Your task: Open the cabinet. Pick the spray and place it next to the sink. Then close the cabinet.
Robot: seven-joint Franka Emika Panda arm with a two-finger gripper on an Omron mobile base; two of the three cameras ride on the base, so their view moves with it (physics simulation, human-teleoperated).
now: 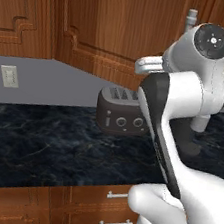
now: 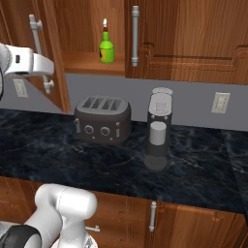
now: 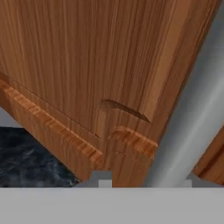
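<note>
A rendered home kitchen. Reddish wood wall cabinets (image 2: 189, 38) hang over a dark marble-look counter (image 2: 121, 160), with drawers (image 1: 95, 210) below. A toaster (image 2: 102, 118) stands beside what may be a coffee grinder (image 2: 159, 128), blurry. A wall outlet (image 2: 221, 102) sits on the grey backsplash, and a spray (image 2: 106, 47) stands on the open cabinet's shelf.

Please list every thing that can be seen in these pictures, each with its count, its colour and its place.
cabinet: one, reddish-brown wood, on the wall, door swung open
door handle: one, silver bar, between the fingertips
spray: one, green bottle, upright on the cabinet shelf
toaster: one, dark grey, on the counter below the spray
coffee machine: one, dark with silver, right of the toaster
counter: one, black marble
wall outlets: two, white, on the grey wall
drawers: several, brown, below the counter
gripper: one, dark fingertips, at the door handle
</note>
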